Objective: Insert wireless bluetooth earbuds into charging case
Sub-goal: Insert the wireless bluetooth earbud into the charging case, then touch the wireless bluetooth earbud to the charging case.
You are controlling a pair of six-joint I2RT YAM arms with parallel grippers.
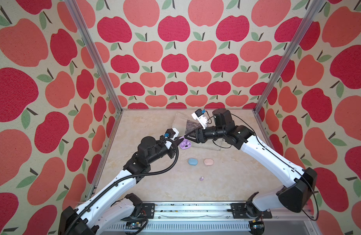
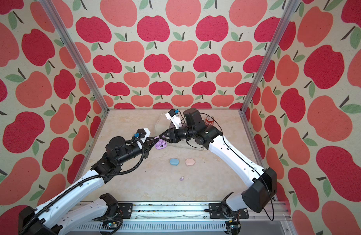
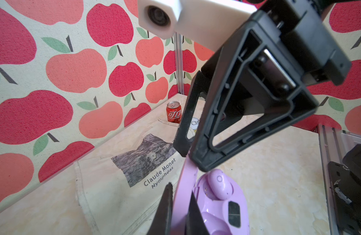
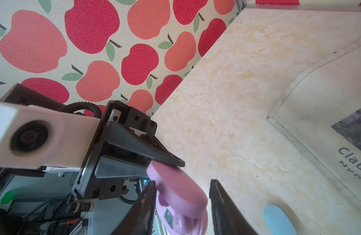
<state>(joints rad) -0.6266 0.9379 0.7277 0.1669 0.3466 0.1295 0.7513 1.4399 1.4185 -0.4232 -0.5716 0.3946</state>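
The open lilac charging case (image 1: 184,144) (image 3: 222,213) is held up in the air, well above the table. One lilac earbud (image 3: 220,184) (image 4: 178,220) sits in a socket of the case. The socket beside it is empty. My left gripper (image 3: 180,205) (image 1: 180,140) is shut on the raised lid (image 3: 184,179). My right gripper (image 4: 181,203) (image 1: 185,138) is open, its fingers straddling the lid from the other side with a gap on one side. A second lilac earbud (image 1: 201,178) (image 2: 182,178) lies loose on the table, nearer the front.
A shut blue case (image 1: 193,161) and a shut pink case (image 1: 208,162) lie side by side between the lilac case and the loose earbud. The printed cloth bag (image 3: 114,183) lies behind. A red can (image 2: 209,120) stands at the back.
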